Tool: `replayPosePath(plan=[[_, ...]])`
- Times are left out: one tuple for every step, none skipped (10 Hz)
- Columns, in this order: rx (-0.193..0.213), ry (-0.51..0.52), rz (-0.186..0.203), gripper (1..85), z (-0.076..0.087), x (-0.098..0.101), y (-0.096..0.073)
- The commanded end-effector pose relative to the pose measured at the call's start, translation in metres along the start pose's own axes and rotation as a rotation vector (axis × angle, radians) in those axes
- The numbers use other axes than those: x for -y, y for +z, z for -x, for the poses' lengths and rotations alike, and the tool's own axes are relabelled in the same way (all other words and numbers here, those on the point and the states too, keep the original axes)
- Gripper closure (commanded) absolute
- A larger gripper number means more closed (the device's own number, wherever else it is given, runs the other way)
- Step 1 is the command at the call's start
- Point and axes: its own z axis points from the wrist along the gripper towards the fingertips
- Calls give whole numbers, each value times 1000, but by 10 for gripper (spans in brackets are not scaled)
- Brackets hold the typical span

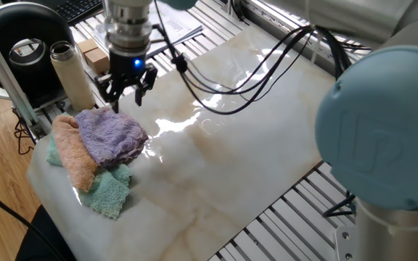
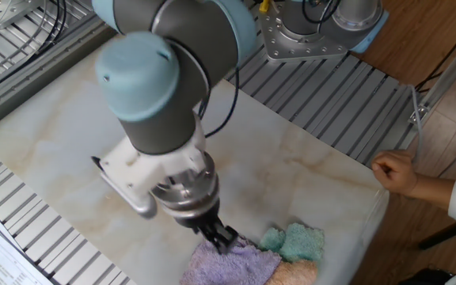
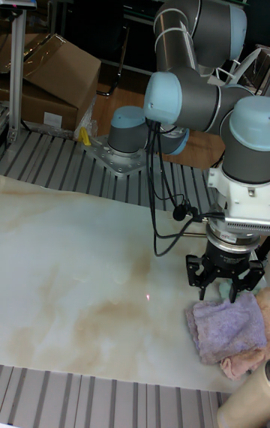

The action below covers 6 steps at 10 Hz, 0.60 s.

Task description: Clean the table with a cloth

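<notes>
The lavender cloth (image 1: 111, 136) lies crumpled on top of a pile at one end of the cream marble table (image 1: 260, 138). My gripper (image 1: 124, 92) hovers just over the cloth's far edge, open, with nothing between its fingers. From the other side the gripper (image 2: 222, 237) sits right at the edge of the cloth (image 2: 226, 265). In the tall view the gripper (image 3: 225, 279) hangs spread just above the cloth (image 3: 229, 325) on the table (image 3: 75, 263).
A peach cloth (image 1: 75, 152) and a teal cloth (image 1: 109, 192) lie under the lavender one. A beige bottle (image 1: 71, 72), small boxes (image 1: 93, 54) and a black round unit (image 1: 24, 43) stand beside the table. A person's hand (image 2: 394, 172) rests at the table corner.
</notes>
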Motion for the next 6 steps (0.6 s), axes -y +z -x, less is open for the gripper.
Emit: replayPosePath(plan=[[-17, -12, 18, 290, -3, -15, 11], [-7, -2, 5, 290, 2, -21, 21], [-5, 7, 0, 293, 6, -28, 26], [2, -1, -4, 293, 10, -27, 26], [-5, -4, 1, 297, 9, -28, 24], [-13, -3, 1, 297, 7, -28, 24]])
